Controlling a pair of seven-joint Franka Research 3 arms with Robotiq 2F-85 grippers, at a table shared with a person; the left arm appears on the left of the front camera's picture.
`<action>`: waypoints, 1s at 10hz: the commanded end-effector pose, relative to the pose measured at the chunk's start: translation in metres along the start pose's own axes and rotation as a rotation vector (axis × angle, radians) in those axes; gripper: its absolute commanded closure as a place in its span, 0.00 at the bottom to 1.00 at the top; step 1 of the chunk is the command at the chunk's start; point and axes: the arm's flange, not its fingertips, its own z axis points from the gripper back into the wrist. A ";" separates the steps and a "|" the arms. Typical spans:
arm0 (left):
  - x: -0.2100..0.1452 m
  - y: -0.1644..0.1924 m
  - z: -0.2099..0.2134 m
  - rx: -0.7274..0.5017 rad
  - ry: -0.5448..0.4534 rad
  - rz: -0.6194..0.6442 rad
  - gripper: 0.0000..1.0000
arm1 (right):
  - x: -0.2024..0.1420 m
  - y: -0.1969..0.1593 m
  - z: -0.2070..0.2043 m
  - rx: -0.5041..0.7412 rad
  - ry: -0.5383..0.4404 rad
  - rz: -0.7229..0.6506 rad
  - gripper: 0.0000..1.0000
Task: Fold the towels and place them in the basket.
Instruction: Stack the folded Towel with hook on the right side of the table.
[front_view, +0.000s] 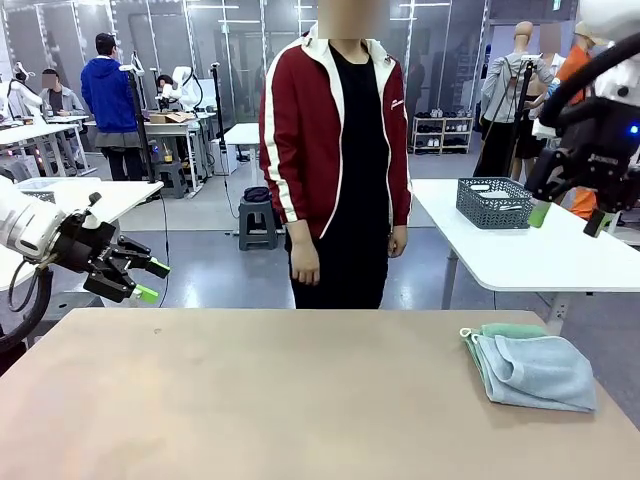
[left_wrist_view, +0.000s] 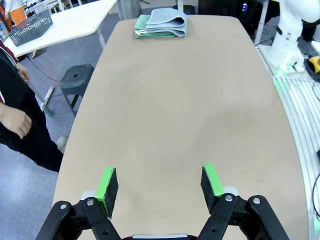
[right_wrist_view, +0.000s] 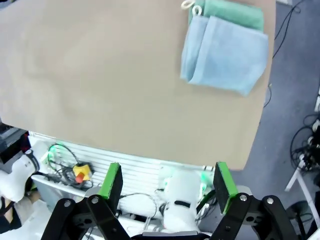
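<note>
Two folded towels lie stacked near the right edge of the tan table (front_view: 250, 400), the light blue towel (front_view: 538, 372) on top of the mint green towel (front_view: 512, 330), whose white loop pokes out at the corner. My left gripper (front_view: 153, 281) hovers open off the table's left far corner, holding nothing. High at the right, my right gripper (front_view: 568, 218) also hangs open and empty. The dark grey basket (front_view: 495, 203) stands on a separate white table behind. From the left wrist, the open gripper (left_wrist_view: 161, 182) faces the towels (left_wrist_view: 162, 22) and the basket (left_wrist_view: 31, 27). Ahead of the open right gripper (right_wrist_view: 167, 180) lie the blue towel (right_wrist_view: 225, 55) and the green towel (right_wrist_view: 235, 12).
A person in a red jacket (front_view: 340, 150) stands at the table's far side, hands down; both hands show in the left wrist view. A stool (front_view: 258, 215) stands behind. The right arm's white base (left_wrist_view: 292, 35) sits beside the table.
</note>
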 end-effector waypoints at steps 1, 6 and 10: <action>0.000 0.000 0.000 0.005 -0.004 0.001 0.15 | -0.015 0.014 0.010 -0.032 0.030 -0.040 0.09; 0.000 0.000 0.000 0.005 -0.004 0.001 0.15 | -0.030 0.024 0.018 -0.010 0.033 -0.002 0.09; 0.000 0.000 0.000 0.005 -0.004 0.001 0.15 | -0.030 0.024 0.018 -0.010 0.033 -0.002 0.09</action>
